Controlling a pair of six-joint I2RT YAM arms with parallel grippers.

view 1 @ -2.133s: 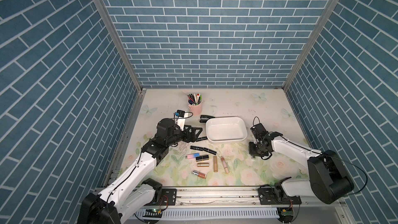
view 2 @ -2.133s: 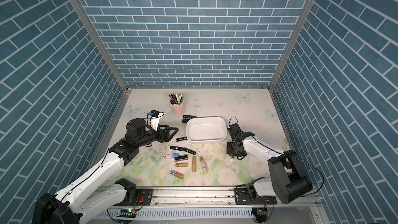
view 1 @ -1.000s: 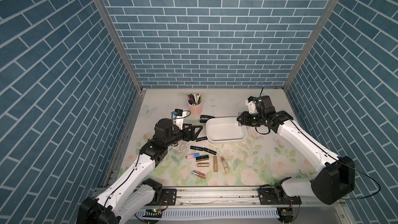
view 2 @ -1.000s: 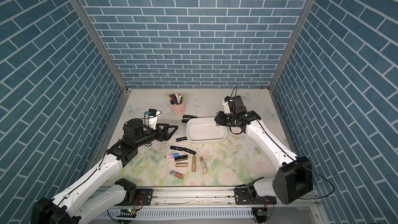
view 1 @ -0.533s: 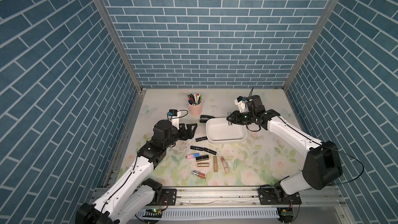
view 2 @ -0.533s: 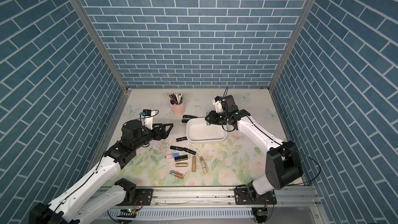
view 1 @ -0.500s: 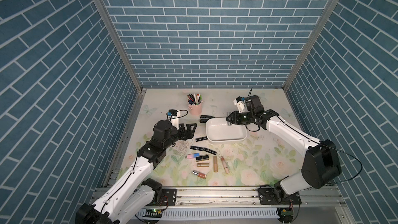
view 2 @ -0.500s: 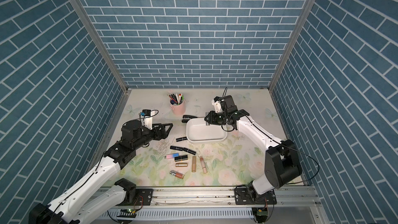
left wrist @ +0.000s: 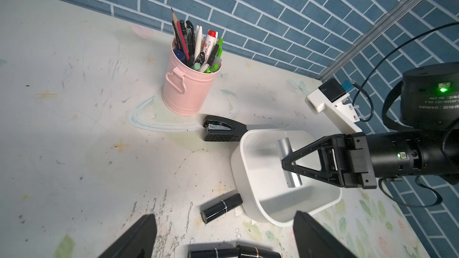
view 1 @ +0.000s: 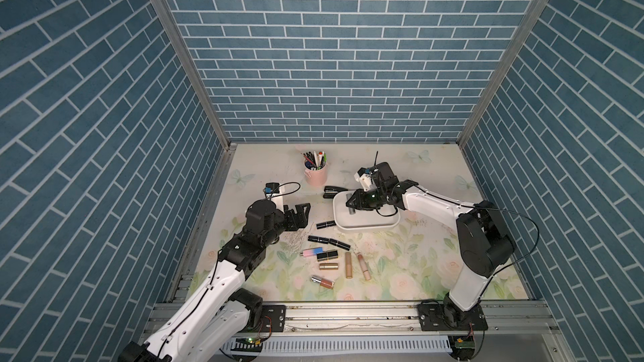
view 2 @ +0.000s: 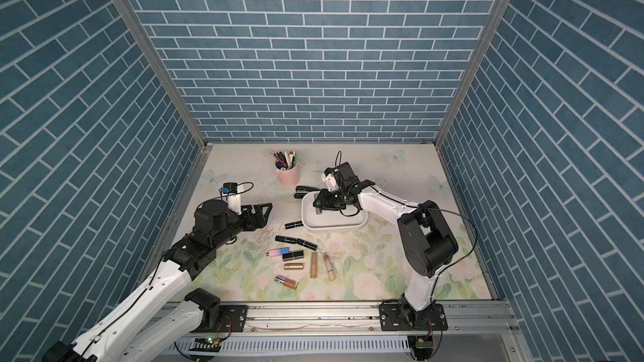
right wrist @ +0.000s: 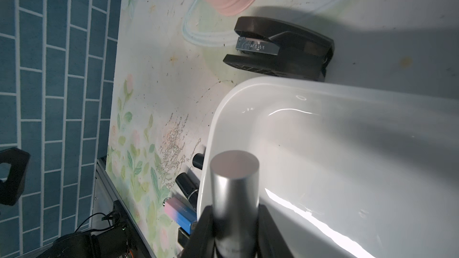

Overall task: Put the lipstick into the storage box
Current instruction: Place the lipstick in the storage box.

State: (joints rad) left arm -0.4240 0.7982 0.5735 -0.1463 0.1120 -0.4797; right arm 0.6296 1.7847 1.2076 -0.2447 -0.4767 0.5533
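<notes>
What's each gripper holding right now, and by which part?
The right gripper grips the silver lipstick tube around its middle, over the storage box. The left gripper is open and empty.

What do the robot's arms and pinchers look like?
The left arm and right arm are white tubes with black joints. The left gripper and right gripper are black, with triangle-shaped fingers that have holes. Each wrist carries a white camera block and thin black cable. A green light glows on one.

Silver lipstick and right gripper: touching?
Touching. In the left wrist view the right gripper is clamped across the silver lipstick over the storage box; in the right wrist view both fingers press its sides.
</notes>
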